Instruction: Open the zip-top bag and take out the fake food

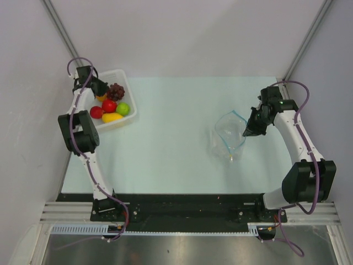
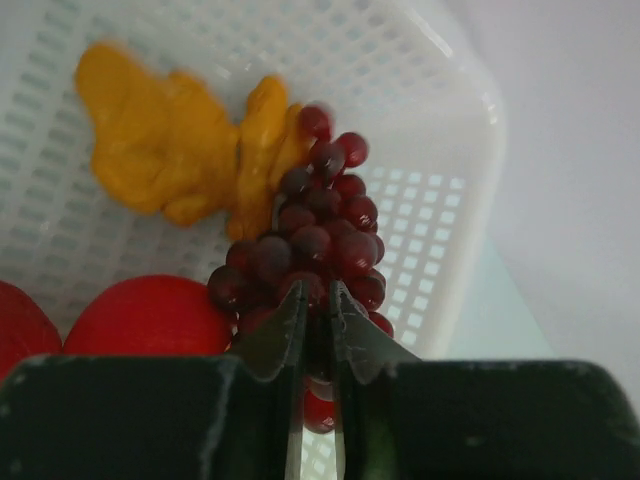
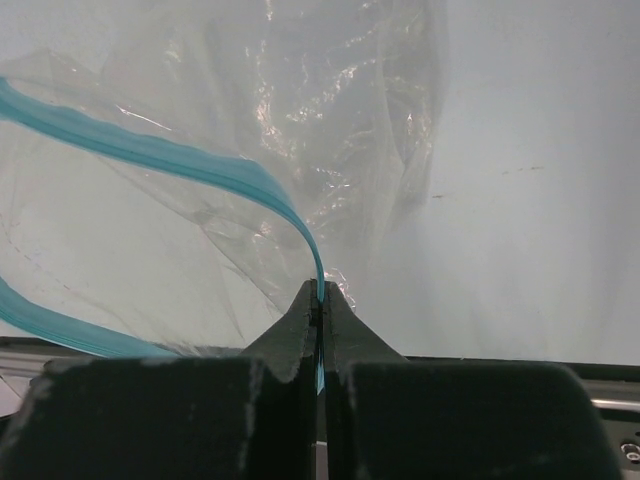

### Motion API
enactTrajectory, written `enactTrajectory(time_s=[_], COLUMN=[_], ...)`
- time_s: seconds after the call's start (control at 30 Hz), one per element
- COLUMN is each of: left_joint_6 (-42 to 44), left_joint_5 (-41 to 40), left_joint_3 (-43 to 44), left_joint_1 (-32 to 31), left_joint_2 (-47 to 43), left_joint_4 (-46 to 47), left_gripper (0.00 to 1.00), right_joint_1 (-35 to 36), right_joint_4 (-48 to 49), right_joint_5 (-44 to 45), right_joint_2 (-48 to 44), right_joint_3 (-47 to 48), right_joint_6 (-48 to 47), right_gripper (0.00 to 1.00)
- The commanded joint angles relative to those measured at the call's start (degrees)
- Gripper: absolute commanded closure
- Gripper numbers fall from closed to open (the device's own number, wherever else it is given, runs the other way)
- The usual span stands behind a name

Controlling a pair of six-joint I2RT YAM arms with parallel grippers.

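Bag: one clear crinkly bag (image 1: 227, 138) with a teal zip strip (image 3: 200, 170), held up right of centre over the pale bench (image 1: 176, 165).
Toy food: six pieces, all in the basket: one dark grape bunch (image 2: 320, 230), two red fruits (image 1: 109, 105), one green fruit (image 1: 122, 109), one yellow piece (image 1: 112, 117) and one orange piece (image 2: 170, 140).
Basket: one white perforated basket (image 1: 131, 99) at the far left corner, well apart from the bag.
In the way: the left arm reaches over the basket and partly hides the orange piece from above.
Left tool (image 2: 318, 300): nearly closed, pinching the grape bunch.
Right tool (image 3: 320, 295): clamped on the zip strip at the mouth's right side.
Bag direction: mouth gaping upward and toward the far side; long axis runs far to near.
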Motion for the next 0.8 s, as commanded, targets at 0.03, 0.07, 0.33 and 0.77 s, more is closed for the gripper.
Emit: enactTrajectory(time_s=[0.03,0.07,0.33,0.77], left_joint_6=[1.4,1.9,4.4,8.1], left_joint_5=[-1.3,-0.5,5.3,8.3], left_joint_3=[-3.8,-5.6,-12.7,-25.6], left_joint_1=[0.8,0.7,-2.3,-19.5], left_joint_2=[-8.5,-9.9,-17.8,-35.9], left_joint_4=[-2.4,-1.8,-1.6,-2.2], left_gripper=[0.59,0.54,0.18,0.18], right_joint_1=[-0.2,-0.2,-0.4,-6.1], right_joint_4=[-2.8,-2.9,-7.9,-19.7], right_joint_5=[0.5,0.8,6.3,24.7], right_joint_2=[-2.9,-3.9,-9.0,-19.1], right_joint_3=[2.4,2.4,2.4,2.4], right_joint_6=[-0.7,-0.6,0.4,3.7], right_gripper=[1.0,1.0,1.0,1.0])
